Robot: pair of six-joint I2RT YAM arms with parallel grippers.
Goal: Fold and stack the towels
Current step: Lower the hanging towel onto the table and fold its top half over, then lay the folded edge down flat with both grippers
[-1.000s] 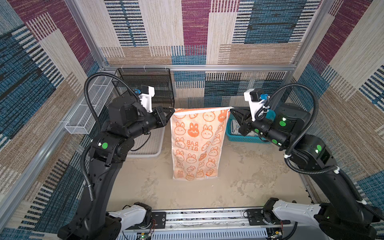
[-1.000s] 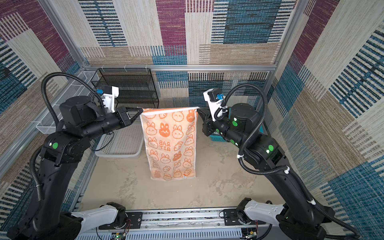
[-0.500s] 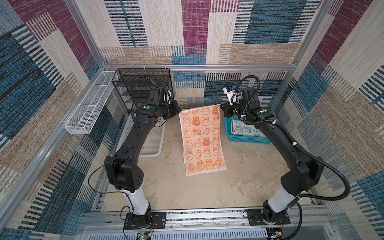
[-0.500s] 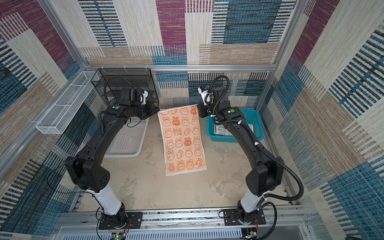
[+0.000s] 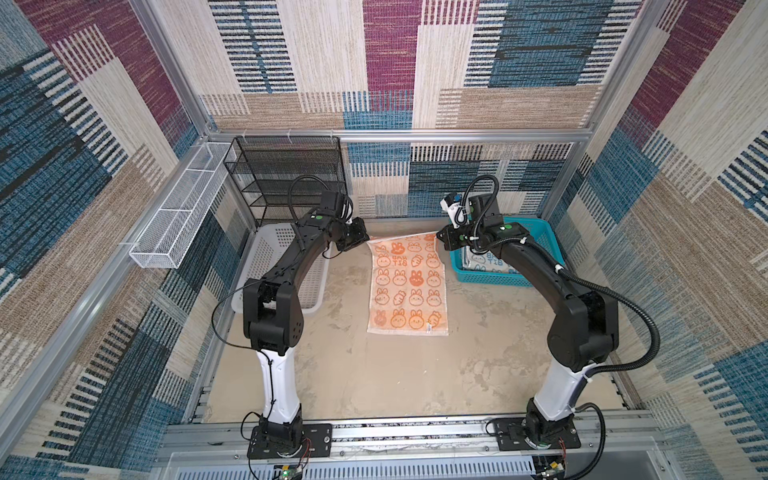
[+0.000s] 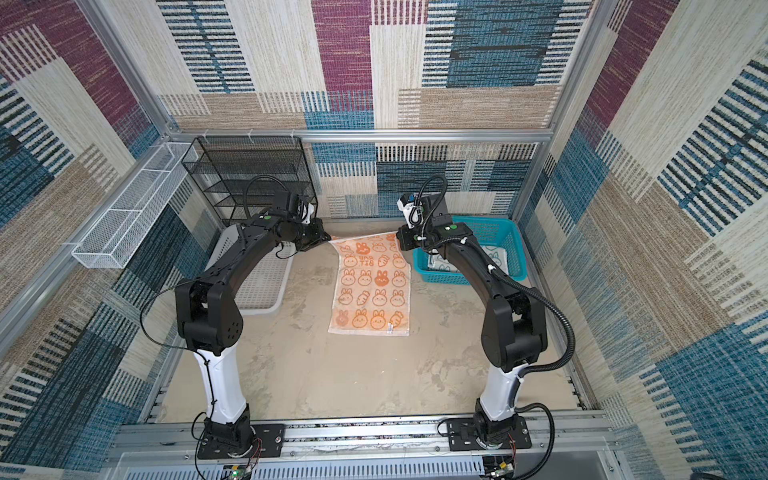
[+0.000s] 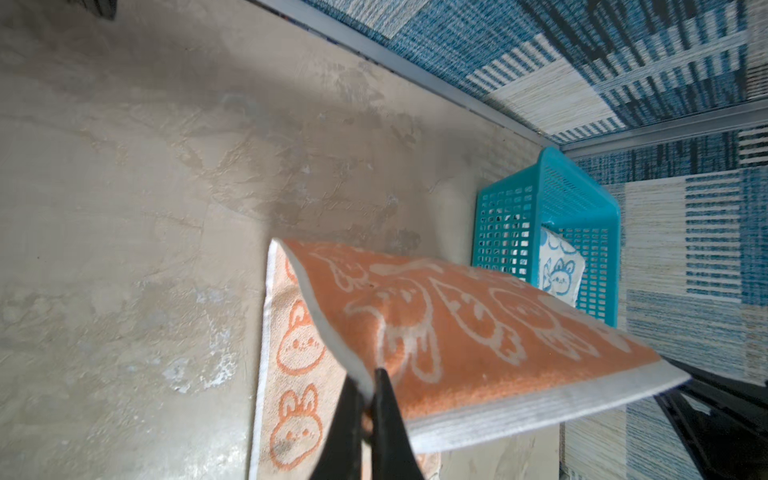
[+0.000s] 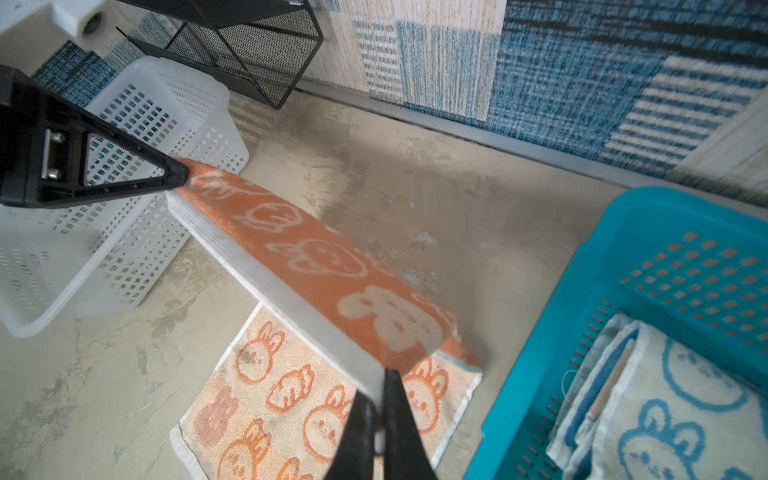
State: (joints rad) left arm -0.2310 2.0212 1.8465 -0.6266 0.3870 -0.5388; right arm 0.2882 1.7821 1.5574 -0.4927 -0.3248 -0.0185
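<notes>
From my station I see the orange terry towel printed with rabbits and carrots (image 5: 409, 291) spread lengthwise at the middle of the sandy beige tabletop (image 5: 374, 374), running from centre toward 12 o'clock. Its near end lies flat. Its far edge is raised off the surface and stretched between my two arms.

The left gripper (image 5: 368, 240) has its jaws pinched together on the far corner at the 11 o'clock side. The left wrist view shows the white hem squeezed between the black fingertips (image 7: 380, 382).

The right gripper (image 5: 437, 241) is likewise clamped on the far corner at the 1 o'clock side, and the right wrist view shows the cloth caught at the tips.

In both wrist views the lifted strip shows a deeper orange side with white figures, above the paler flat part.

A teal perforated plastic basket (image 5: 536, 226) sits at 2 o'clock, with a folded white towel with blue rabbit outlines (image 8: 685, 395) inside it. A white perforated plastic basket (image 5: 309, 282) sits at 9 o'clock, and a black wire-mesh shelf rack (image 5: 286, 174) stands at 11 o'clock against the far wall.
</notes>
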